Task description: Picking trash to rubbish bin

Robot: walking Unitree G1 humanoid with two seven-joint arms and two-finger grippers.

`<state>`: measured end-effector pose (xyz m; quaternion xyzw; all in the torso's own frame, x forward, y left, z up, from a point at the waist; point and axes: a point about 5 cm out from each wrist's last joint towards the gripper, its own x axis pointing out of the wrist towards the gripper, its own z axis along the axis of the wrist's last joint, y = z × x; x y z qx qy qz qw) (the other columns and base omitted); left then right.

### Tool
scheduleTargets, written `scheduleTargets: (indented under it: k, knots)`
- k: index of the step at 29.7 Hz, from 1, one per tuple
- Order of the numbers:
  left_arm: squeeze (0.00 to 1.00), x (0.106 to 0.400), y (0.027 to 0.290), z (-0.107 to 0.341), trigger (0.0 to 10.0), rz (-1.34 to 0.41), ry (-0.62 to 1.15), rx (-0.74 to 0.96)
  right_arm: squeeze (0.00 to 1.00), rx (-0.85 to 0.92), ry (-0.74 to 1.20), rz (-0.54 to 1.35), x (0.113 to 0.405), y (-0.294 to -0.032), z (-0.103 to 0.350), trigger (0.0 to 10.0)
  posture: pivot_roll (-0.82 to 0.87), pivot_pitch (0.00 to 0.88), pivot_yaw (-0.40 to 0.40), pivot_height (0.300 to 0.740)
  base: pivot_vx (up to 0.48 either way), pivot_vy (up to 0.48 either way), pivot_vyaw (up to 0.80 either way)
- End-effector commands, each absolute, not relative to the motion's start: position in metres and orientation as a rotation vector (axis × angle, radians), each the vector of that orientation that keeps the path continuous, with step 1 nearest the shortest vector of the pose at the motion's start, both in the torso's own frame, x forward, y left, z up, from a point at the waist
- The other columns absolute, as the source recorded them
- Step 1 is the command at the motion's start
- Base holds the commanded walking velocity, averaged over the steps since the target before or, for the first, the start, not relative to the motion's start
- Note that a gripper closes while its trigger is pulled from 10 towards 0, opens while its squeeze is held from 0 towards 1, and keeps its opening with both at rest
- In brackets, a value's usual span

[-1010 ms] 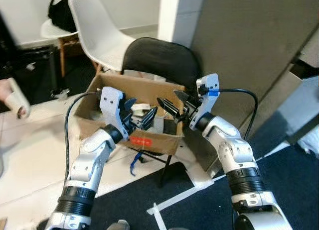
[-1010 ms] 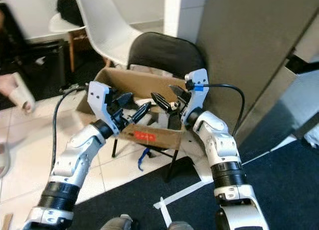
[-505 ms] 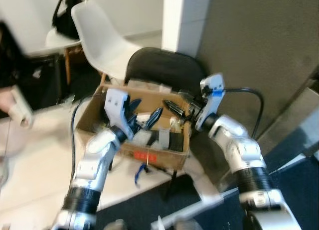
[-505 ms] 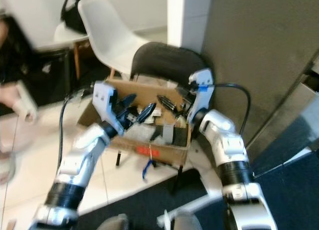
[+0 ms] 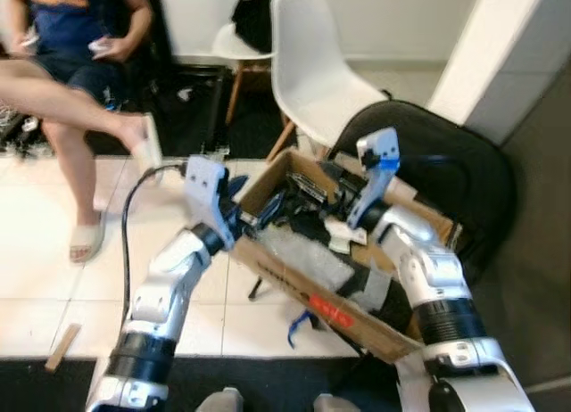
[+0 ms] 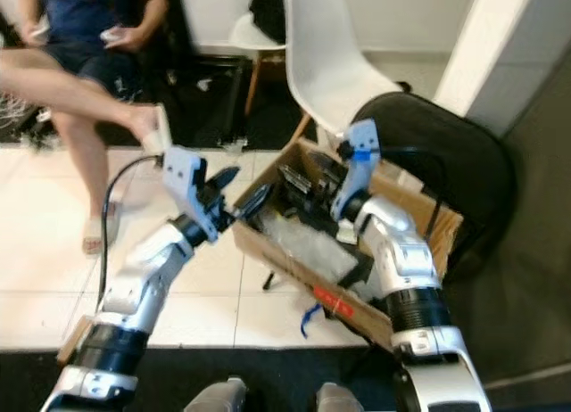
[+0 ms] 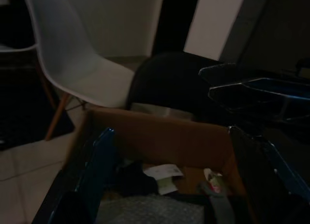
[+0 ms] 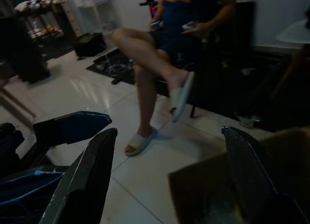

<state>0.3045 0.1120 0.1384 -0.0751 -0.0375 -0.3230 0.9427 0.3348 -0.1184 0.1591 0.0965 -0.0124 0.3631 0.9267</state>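
Cardboard box (image 5: 294, 278) sits on a black chair (image 5: 446, 162) and serves as the bin, holding bubble wrap (image 5: 308, 256), paper scraps and dark trash (image 5: 308, 225). Left gripper (image 6: 239, 196) hovers at the box's left corner, just outside the rim, fingers spread apart, nothing between them. Right gripper (image 5: 308, 187) reaches over the box's far rim, above the dark trash inside; its fingers stand apart and empty in the right wrist view. The two grippers point toward each other across the box opening, near but not touching. Left wrist view is dim: box interior with a white paper scrap (image 7: 162, 173) lies ahead of the left fingers (image 7: 99, 170). White chair (image 5: 312, 64) stands beyond the box. A seated person (image 5: 62, 64) with crossed legs and white slippers sits further off to the left gripper's side, on the white tile floor (image 5: 45, 278).
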Motion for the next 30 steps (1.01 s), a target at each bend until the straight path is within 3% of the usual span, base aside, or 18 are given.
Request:
scheduleTargets:
  k: [1,14,22,30]
  knots:
    - [0.0,0.3037,0.1102,0.1344,10.0,-0.664,-0.056,-0.155,0.0,0.202,-0.03,0.747,0.3337,-0.1196,0.1591,10.0,-0.03,0.0,-0.043,0.74,0.0,0.0,0.75]
    - [0.0,0.3035,0.11,0.1343,10.0,-0.663,-0.056,-0.153,0.0,0.219,-0.03,0.736,0.3341,-0.1208,0.1585,10.0,-0.03,0.0,-0.045,0.74,0.0,0.0,0.7]
    - [0.0,0.3029,0.1095,0.1345,10.0,-0.674,-0.062,-0.149,0.0,0.234,-0.02,0.714,0.3355,-0.122,0.1575,10.0,-0.03,0.0,-0.045,0.74,0.0,0.0,0.0]
    - [0.0,0.3025,0.1086,0.1357,10.0,-0.687,-0.071,-0.148,0.0,0.234,-0.017,0.711,0.3355,-0.1221,0.157,10.0,-0.03,0.0,-0.046,0.74,0.291,0.0,0.0]
